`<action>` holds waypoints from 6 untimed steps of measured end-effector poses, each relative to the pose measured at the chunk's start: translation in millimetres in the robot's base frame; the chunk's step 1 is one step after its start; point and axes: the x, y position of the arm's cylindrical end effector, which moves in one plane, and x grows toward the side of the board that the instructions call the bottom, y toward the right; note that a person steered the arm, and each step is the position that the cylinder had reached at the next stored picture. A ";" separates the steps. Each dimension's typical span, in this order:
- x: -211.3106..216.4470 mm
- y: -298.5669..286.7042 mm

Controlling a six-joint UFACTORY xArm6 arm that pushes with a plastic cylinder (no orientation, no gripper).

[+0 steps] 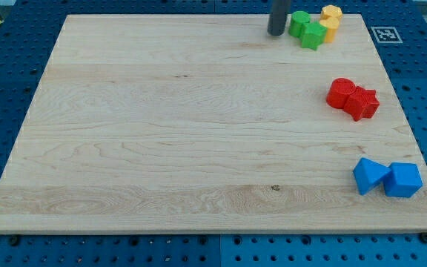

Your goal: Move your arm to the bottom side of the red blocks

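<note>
Two red blocks touch each other at the view's right: a rounded one [341,93] and a star-shaped one [362,103]. My tip [275,33] is at the view's top, just left of the green blocks, well above and left of the red blocks. The rod comes down from the top edge of the view.
Two green blocks [299,23] [312,35] and two yellow blocks [331,13] [328,29] cluster at the top right. Two blue blocks [370,176] [403,179] sit at the bottom right. The wooden board [184,126] lies on a blue pegboard with a marker tag [385,34].
</note>
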 end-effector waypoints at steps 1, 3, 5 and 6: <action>51.8 -23.1; 197.7 -11.0; 235.0 82.4; 233.7 117.4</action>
